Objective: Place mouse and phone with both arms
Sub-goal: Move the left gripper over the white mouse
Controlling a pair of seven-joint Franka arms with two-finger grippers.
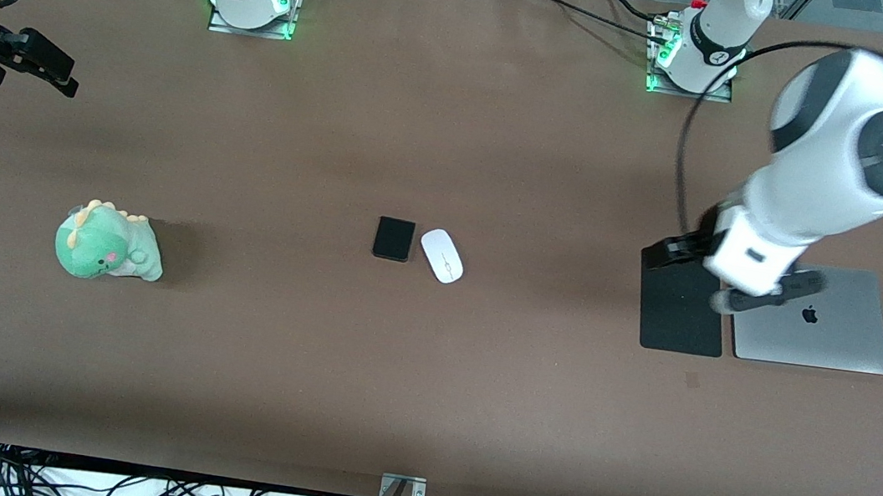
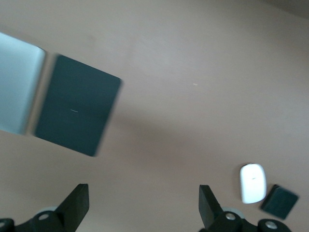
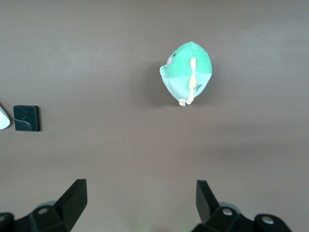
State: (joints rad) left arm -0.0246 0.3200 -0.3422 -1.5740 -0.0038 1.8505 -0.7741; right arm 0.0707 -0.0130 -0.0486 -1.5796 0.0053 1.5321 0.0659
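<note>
My brown desk (image 1: 423, 397) carries the phone (image 1: 394, 239) just beside the mouse (image 1: 441, 256) mid-desk — a green plush dinosaur (image 1: 108, 242), a black mouse pad (image 1: 682, 311) beside a silver laptop (image 1: 819, 328).

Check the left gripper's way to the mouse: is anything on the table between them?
Nothing visible. The open left gripper hangs over the mouse pad beside the laptop; only bare table lies between it and the mouse, with the phone beside it.

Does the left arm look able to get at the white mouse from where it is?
Probably yes: the left end effector hangs open over the mouse pad, and only bare table lies between it and the mouse.
</note>
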